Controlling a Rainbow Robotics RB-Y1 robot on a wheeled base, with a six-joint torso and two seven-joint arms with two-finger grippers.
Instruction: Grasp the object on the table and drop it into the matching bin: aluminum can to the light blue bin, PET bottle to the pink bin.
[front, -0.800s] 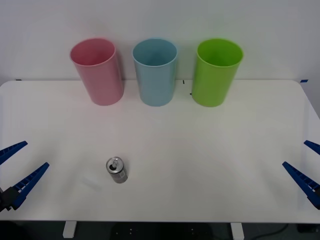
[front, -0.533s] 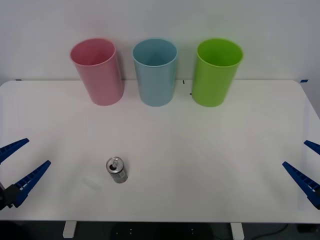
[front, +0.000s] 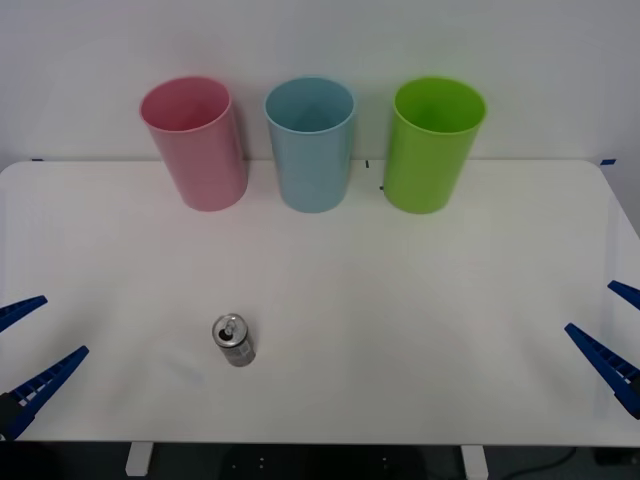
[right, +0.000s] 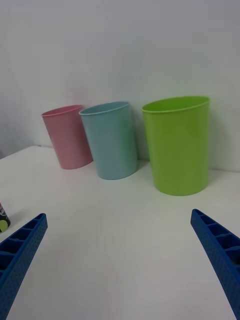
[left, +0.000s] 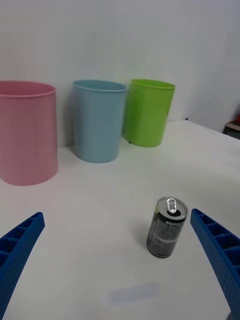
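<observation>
On the near-left part of the large white flat rectangular table (front: 420, 300) stands the small silver-grey aluminum drink can (front: 233, 340), upright, with its long axis vertical and its shiny round top and pull tab facing up. It stands alone, well apart from the three bins lined up along the far edge: the tall pink plastic bin (front: 196, 143) on the left, the tall light blue plastic bin (front: 312, 144) in the middle and a tall green plastic bin (front: 431, 145) on the right. The left gripper (front: 30, 352) hovers at the near-left edge of the table with its blue ribbed fingers spread wide and nothing between them; the can lies ahead of it and toward the table's centre, and in the left wrist view the can (left: 167, 227) sits nearer one finger than the other rather than midway in the gap. The right gripper (front: 612, 335) waits at the near-right edge, likewise spread and empty, and is much farther from the can, so the left arm is judged the better placed for the grasp. Dark label panels with pale print show on the can body, and the brand name Pepsi can be partly read.
</observation>
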